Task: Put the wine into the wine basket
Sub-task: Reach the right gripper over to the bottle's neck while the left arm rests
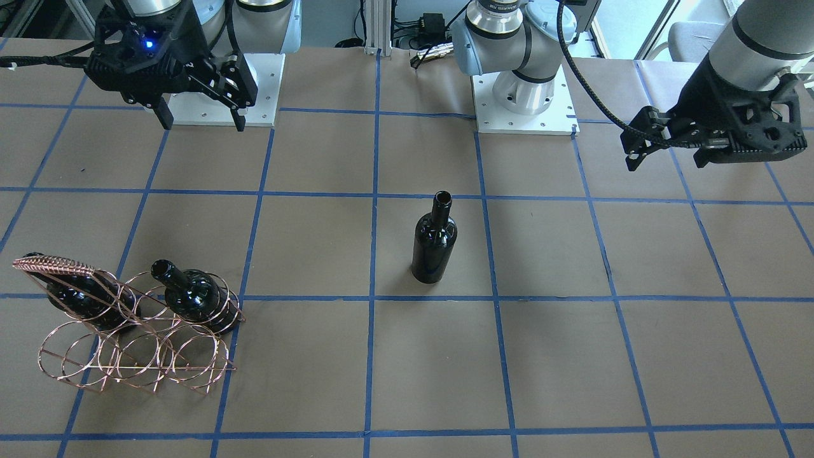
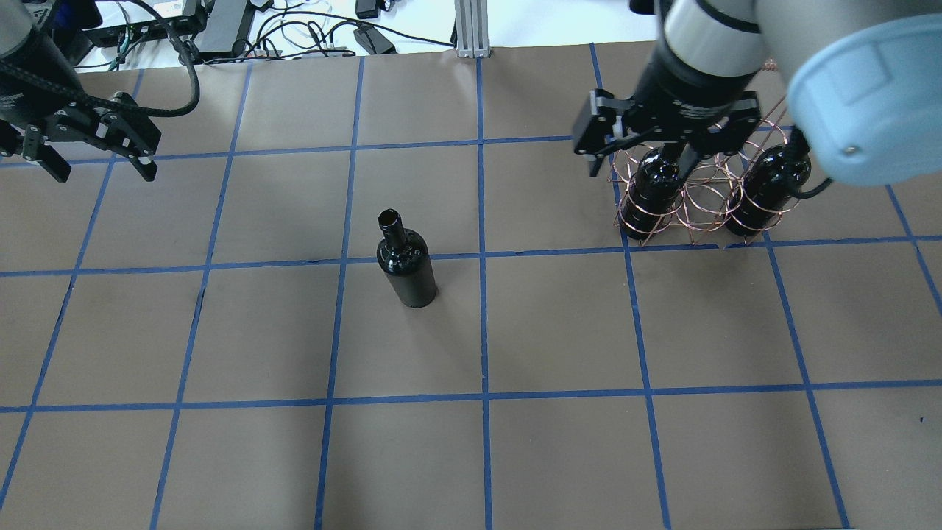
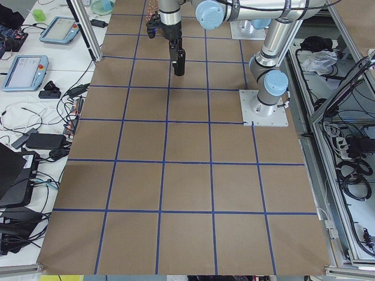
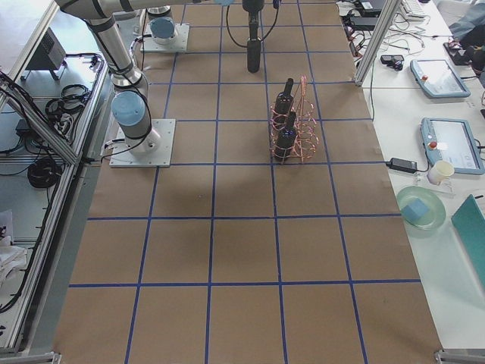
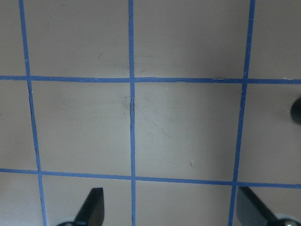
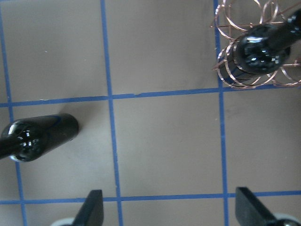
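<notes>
Overhead exterior gives you the cleanest read: the wine (image 2: 406, 261) you're after stands upright on the table (image 2: 515, 456), roughly mid-table and well apart from the wine basket (image 1: 159, 362), which sits over on the robot's right side. Two other bottles (image 1: 191, 296) are already slotted through the basket's rings, tilted with necks up, so I'd say this is the last one to go in and the job is maybe two thirds done. Both arms are up off the table. The right hand (image 1: 203, 122) hangs near its base with fingers spread and nothing between them, and the right wrist view backs that up, with both tips wide apart over bare table. The left hand (image 1: 666, 162) is released too, out at the far left of the table, and its wrist camera sees mostly tape grid. Neither one is touching the wine. My guess is the bottle stands neck-up in the open so either hand can come down on the neck or body without bumping anything. Since the basket is on the right, the right arm looks like the natural pick. Watch out though: that glass looks glossy and slick, and the free rings sit right beside loaded ones, so a sloppy angle could knock a neighbour or shove the light wire frame.
</notes>
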